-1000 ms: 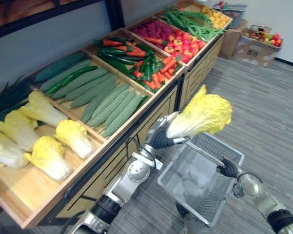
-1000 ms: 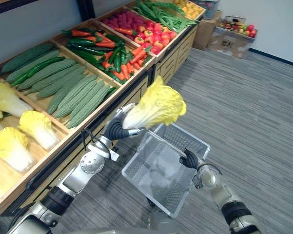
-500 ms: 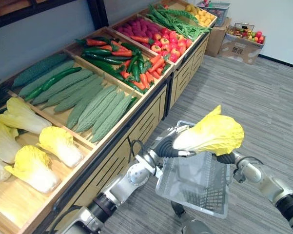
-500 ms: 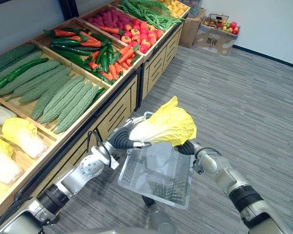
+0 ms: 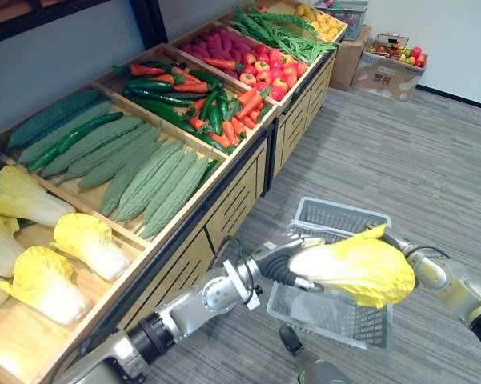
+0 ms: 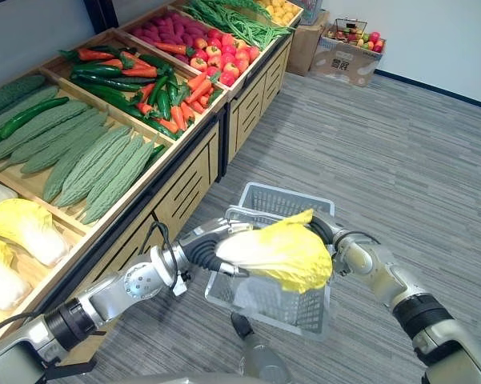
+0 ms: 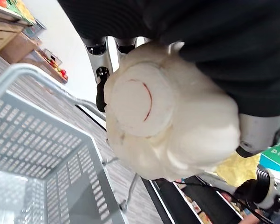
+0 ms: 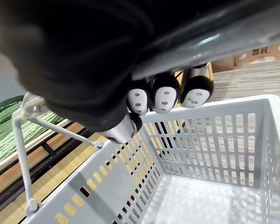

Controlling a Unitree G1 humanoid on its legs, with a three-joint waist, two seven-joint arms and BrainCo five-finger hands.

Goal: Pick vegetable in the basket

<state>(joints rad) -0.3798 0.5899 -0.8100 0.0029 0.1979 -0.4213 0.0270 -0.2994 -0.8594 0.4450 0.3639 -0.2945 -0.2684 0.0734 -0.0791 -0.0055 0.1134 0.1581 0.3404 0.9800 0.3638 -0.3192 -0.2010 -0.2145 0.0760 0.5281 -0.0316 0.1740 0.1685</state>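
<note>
My left hand (image 5: 282,265) is shut on the white stem end of a napa cabbage (image 5: 356,268) with yellow leaves. It holds the cabbage lying sideways just above the open top of the grey plastic basket (image 5: 330,218). In the left wrist view the cabbage's cut base (image 7: 142,105) sits against the hand's dark cover (image 7: 214,51), with the basket's wall (image 7: 32,140) below it. My right hand (image 6: 326,230) is shut on the basket's handle (image 8: 233,28), its fingers (image 8: 163,98) curled over the bar, and carries the basket off the floor. The basket's inside (image 8: 200,196) looks bare.
A long wooden display stand runs along the left: more cabbages (image 5: 80,244), bitter gourds (image 5: 156,184), cucumbers (image 5: 60,120), peppers and carrots (image 5: 200,104), red fruit (image 5: 264,68) and green beans. Cardboard boxes of fruit (image 5: 392,60) stand at the far end. Grey carpet (image 6: 400,144) spreads to the right.
My left hand has brought the cabbage down and rightward, from high beside the stand to just over the basket. The basket has levelled out under it. The camera has shifted too.
</note>
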